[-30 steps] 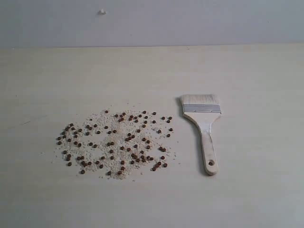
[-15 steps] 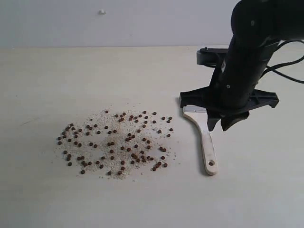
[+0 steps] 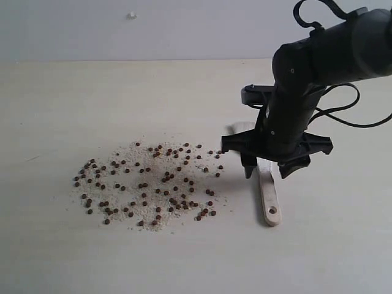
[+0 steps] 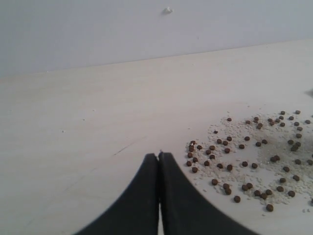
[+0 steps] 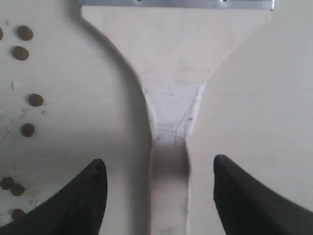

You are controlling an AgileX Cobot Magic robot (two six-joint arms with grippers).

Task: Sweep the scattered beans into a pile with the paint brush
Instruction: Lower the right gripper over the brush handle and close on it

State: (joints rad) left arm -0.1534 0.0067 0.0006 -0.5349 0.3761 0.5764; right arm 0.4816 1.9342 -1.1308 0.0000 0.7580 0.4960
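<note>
Tiny dark reddish-brown beans (image 3: 150, 184) spread in a wide loose scatter, unpiled, pale wooden-handled brush (image 3: 267, 191) lying flat near the beans

Pale cream surface (image 3: 73, 263) with a faint grain, meeting a plain grey-white wall (image 3: 202, 30) along its far edge. A small white speck (image 3: 131, 15) sits on the wall above the far-left part of the surface. Lighting is soft and even, casting only faint shadows.

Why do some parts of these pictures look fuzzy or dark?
Right wrist view: the open end effector has soft-edged, out-of-focus fingertips, and shade darkens the paint brush handle between them. Left wrist view: the beans look fairly sharp. Exterior view: even light, no glare on the table.
</note>
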